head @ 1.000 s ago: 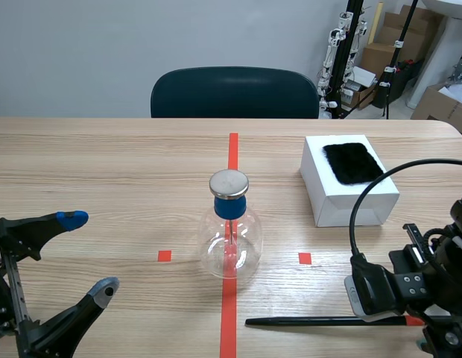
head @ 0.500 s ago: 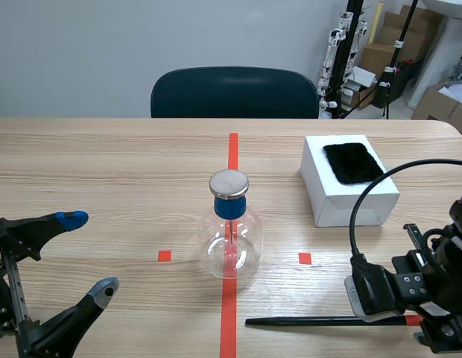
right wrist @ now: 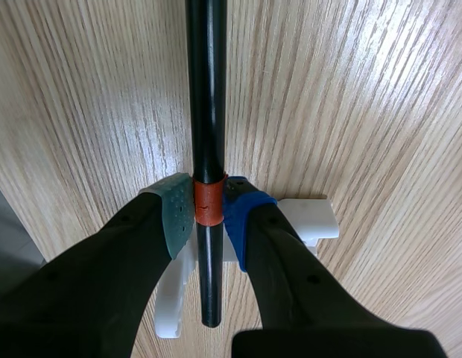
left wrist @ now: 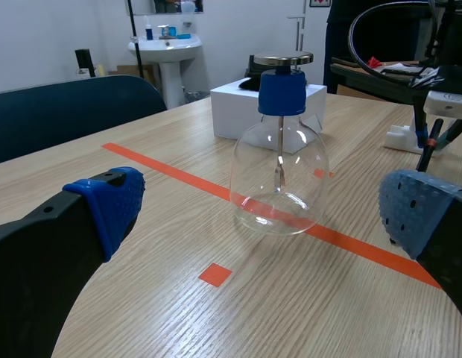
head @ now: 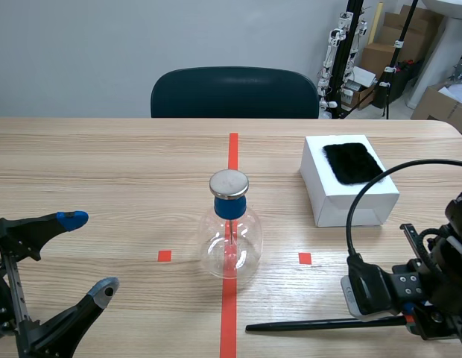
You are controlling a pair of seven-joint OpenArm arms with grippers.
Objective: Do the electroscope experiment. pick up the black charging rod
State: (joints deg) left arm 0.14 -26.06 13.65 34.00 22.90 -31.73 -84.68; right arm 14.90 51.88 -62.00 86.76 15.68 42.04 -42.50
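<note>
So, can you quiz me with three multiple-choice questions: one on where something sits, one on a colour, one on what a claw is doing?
1. Where is the black fuzzy pad? A on the white box; B in a drawer; C on a plate.
2. The flask has a stopper that is: A red; B blue; C green.
3. The right gripper is: A open; B shut on the black rod; C shut on nothing.
Answers: 1 A, it lies on the box's top. 2 B, blue under the metal disc. 3 B, both pads press the rod.
</note>
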